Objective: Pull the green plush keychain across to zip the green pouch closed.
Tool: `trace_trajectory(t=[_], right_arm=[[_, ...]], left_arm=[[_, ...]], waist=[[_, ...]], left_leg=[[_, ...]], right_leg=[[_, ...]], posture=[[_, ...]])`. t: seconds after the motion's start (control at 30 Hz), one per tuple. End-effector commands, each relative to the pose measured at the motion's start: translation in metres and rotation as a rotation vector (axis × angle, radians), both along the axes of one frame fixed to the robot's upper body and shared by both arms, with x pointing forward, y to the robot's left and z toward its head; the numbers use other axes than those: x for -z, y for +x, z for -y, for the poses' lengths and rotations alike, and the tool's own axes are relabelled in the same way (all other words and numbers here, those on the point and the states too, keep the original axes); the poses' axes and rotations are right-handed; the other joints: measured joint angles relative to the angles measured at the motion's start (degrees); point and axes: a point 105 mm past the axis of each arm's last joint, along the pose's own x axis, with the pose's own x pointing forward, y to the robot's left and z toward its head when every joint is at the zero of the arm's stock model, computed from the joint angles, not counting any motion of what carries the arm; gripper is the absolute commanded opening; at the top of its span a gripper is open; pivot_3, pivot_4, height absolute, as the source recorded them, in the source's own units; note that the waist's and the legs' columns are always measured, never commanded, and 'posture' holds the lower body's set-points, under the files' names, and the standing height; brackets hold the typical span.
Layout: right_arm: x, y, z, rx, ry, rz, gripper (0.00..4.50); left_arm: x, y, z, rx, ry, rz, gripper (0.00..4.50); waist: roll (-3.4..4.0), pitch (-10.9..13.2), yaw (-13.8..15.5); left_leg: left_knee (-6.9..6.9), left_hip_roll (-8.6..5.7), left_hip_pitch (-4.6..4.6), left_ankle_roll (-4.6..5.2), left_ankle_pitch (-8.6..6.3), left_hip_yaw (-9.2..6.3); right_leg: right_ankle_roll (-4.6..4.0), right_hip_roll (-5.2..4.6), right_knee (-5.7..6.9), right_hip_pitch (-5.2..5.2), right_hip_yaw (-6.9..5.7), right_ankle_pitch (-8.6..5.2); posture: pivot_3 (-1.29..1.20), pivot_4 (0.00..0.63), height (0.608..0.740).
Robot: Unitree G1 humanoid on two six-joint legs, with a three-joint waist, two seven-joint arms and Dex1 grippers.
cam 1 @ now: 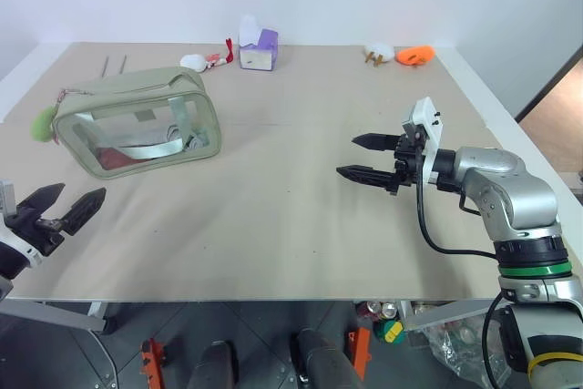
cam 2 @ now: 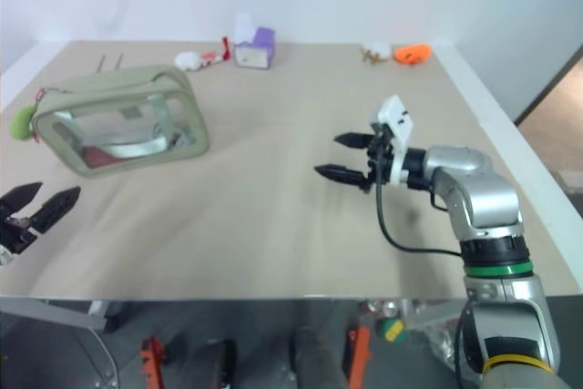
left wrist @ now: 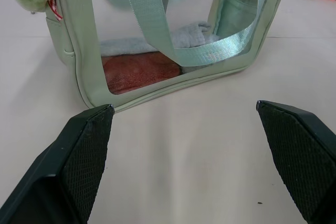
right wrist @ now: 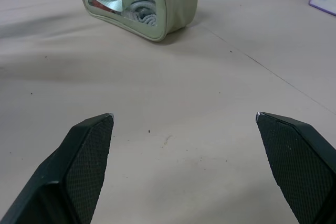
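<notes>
Beige table [cam 1: 273, 216] under a white wall: at its left edge the left gripper [cam 1: 66, 204] hovers, jaws spread wide and empty. Beyond it stands the green pouch [cam 1: 137, 120], the plush keychain [cam 1: 43, 123] hanging off its left end. Well right, the right gripper [cam 1: 364, 158] gapes empty.

light: bright, even, diffuse from overhead – no harsh glare | shadows: soft and short, a faint one under the green pouch [cam 1: 137, 121] and below the right gripper [cam 1: 364, 158] | focus: left eye view fairly sharp across the table [cam 1: 273, 216], right eye view blurred | wrist views: near black fingers [left wrist: 79, 161] slightly soft – mild stretching at edges
</notes>
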Motion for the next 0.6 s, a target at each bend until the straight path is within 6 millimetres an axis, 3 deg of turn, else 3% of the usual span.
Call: trace_trajectory(t=[0.03, 0.23, 0.53, 0.6], right_arm=[[-0.013, 0.001, -0.002, -0.008, 0.000, 0.053, 4.49], [-0.011, 0.001, -0.005, -0.022, -0.015, 0.060, 4.49], [-0.010, -0.001, -0.010, -0.033, -0.015, 0.067, 4.49], [-0.007, -0.004, -0.015, -0.047, -0.016, 0.071, 4.49]], left_arm=[[-0.017, 0.000, 0.005, 0.023, 0.024, 0.055, 4.50], [-0.072, 0.015, 0.030, 0.157, 0.099, 0.193, 4.50], [-0.102, 0.046, 0.042, 0.276, 0.405, 0.156, 4.50], [-0.106, 0.067, 0.047, 0.318, 0.500, 0.143, 4.50]], waist=[[0.00, 0.00, 0.00], [-0.10, 0.01, 0.16], [-0.10, 0.02, 0.03], [-0.09, 0.02, 0.06]], left_leg=[[0.00, 0.00, 0.00, 0.00, 0.00, 0.00], [0.09, 0.05, -0.05, -0.02, 0.02, -0.11], [0.06, 0.01, -0.05, -0.03, 0.01, -0.02], [0.02, 0.02, -0.02, -0.03, 0.02, -0.06]], right_leg=[[0.00, 0.00, 0.00, 0.00, 0.00, 0.00], [0.01, 0.04, 0.02, 0.03, -0.13, 0.03], [0.18, 0.01, 0.02, 0.02, -0.07, 0.06], [0.14, 0.03, 0.04, 0.02, -0.12, 0.05]], posture=[[0.00, 0.150, 0.740], [0.00, 0.150, 0.740], [0.00, 0.150, 0.740], [0.00, 0.150, 0.740]])
